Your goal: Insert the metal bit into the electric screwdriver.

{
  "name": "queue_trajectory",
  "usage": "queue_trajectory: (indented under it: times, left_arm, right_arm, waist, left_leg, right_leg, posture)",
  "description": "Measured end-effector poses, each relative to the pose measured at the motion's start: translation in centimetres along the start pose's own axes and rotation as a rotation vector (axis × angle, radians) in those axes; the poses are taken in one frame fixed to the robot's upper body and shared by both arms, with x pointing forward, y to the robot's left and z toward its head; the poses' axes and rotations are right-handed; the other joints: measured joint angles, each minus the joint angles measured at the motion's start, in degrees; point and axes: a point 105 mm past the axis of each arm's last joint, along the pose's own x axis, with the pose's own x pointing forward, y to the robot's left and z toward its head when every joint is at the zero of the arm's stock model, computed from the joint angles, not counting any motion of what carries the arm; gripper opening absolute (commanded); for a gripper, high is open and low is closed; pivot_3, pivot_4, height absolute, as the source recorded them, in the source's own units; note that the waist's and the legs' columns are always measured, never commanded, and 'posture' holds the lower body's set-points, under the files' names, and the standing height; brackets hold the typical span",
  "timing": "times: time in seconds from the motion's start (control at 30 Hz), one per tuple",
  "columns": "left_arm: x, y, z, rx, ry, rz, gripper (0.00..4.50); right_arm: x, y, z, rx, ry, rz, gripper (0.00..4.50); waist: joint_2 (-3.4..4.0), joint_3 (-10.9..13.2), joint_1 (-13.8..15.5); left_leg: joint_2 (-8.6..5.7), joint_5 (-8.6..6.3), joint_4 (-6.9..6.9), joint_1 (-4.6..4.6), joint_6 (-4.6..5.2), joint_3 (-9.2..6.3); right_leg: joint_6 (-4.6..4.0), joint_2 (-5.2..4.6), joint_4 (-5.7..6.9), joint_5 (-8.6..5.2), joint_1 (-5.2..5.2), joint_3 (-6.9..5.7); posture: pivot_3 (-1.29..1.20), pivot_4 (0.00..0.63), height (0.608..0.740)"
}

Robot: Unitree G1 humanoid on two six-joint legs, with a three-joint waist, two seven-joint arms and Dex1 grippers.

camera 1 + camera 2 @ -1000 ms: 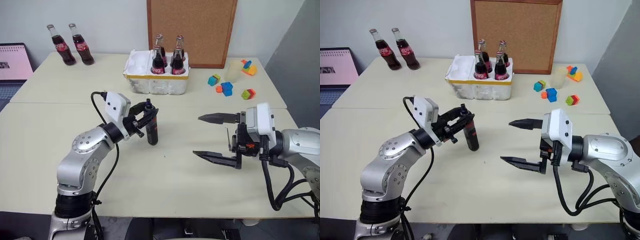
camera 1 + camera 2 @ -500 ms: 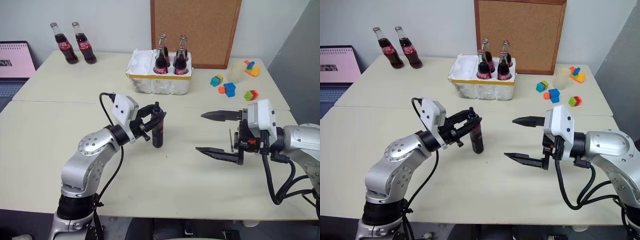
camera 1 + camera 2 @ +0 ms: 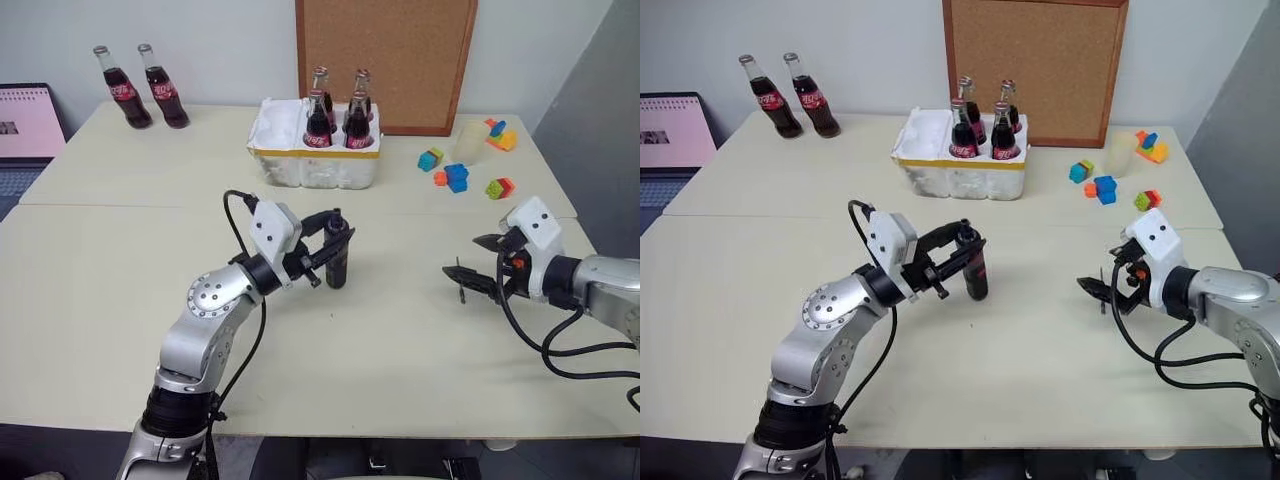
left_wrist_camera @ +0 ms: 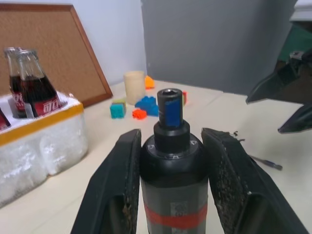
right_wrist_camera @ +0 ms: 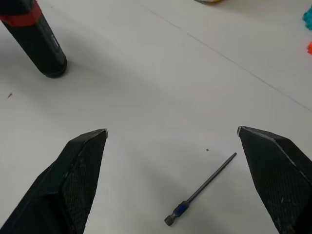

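Partly hidden: the black cylindrical electric screwdriver [image 4: 171, 180], red band unreadable, stands upright on the cream table [image 3: 380, 340], pinched between left gripper [image 3: 335, 240] fingers. Right gripper [image 5: 173, 178] fingers spread wide, astride the thin grey metal bit [image 5: 201, 189] lying flat, untouched. Bottle labels [image 4: 44, 106] illegible.

No legible text; bottle labels [image 4: 45, 104] too blurry.

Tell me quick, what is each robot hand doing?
Left gripper: shut on the electric screwdriver.
Right gripper: open, holding nothing, above the metal bit.
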Motion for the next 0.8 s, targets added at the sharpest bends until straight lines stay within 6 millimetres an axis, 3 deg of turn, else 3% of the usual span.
queue_trajectory:
  times: [0.13,0.33,0.43,0.8]
  left_arm:
    - [0.2,-0.2,-0.2,0.006,-0.023,0.0,1.59]
    - [0.7,-0.3,-0.4,0.015,-0.043,-0.005,1.59]
    - [0.8,-0.4,-0.4,0.023,-0.048,-0.008,1.59]
    - [1.0,-0.5,-0.6,0.025,-0.053,0.006,1.59]
  right_arm:
    - [1.5,-1.2,-3.3,0.146,0.183,-0.133,4.5]
    - [2.6,-2.1,-5.0,0.248,0.33,-0.225,4.5]
    - [3.4,-2.0,-5.5,0.3,0.37,-0.227,4.01]
    - [4.6,-2.2,-4.8,0.329,0.395,-0.233,1.4]
  waist:
    - [0.02,0.0,0.1]
    - [0.05,0.0,0.0]
    - [0.06,0.0,0.0]
    - [0.09,-0.1,-0.3]
  left_leg:
    - [0.0,0.0,0.0,-0.03,0.0,0.02]
    - [-0.02,0.0,0.0,-0.03,0.01,0.04]
    - [-0.02,0.0,-0.01,-0.04,0.01,0.04]
    - [-0.02,0.0,-0.01,0.01,0.02,0.03]
  right_leg:
    - [0.01,-0.01,0.0,0.02,-0.01,0.0]
    - [0.04,-0.02,-0.03,0.04,-0.02,0.1]
    - [0.04,-0.01,-0.04,0.04,-0.03,0.06]
    - [0.1,0.0,-0.03,0.09,-0.01,0.07]
  posture:
    - [0.0,0.15,0.74]
    - [0.0,0.15,0.74]
    - [0.0,0.15,0.74]
    - [0.0,0.15,0.74]
